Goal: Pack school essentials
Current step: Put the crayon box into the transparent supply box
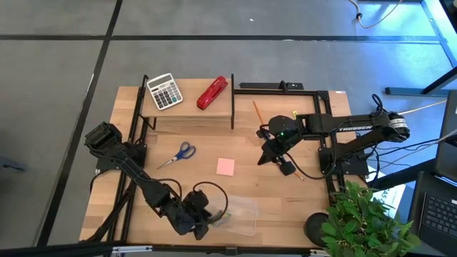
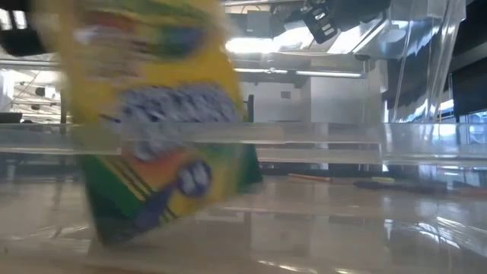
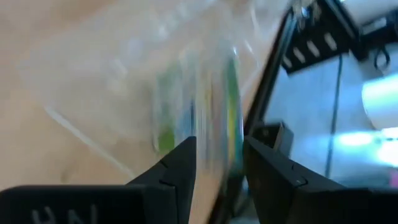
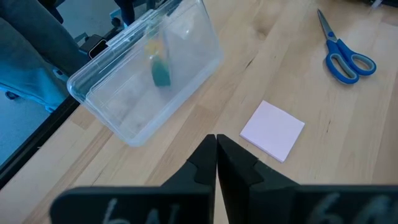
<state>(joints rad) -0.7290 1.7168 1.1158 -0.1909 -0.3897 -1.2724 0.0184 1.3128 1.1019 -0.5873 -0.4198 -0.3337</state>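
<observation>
While tilted inside clear plastic box [image 1: 239,214] at counter's [image 1: 285,207] front edge, yellow-green crayon pack [image 2: 156,114] released by left end effector [image 3: 217,165]. Right end effector [image 4: 216,163] closed and empty, hovering above the counter near pink sticky-note pad [image 1: 226,167]. Blue-handled scissors [image 1: 178,154] lying flat left of pad. Orange pencil [image 1: 256,110] farther back.

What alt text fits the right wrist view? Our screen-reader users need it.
Clear plastic box with a yellow-green pack inside lies on a wooden table. Nearer the shut right end effector sits a pink note pad; blue-handled scissors lie apart from it.
</observation>
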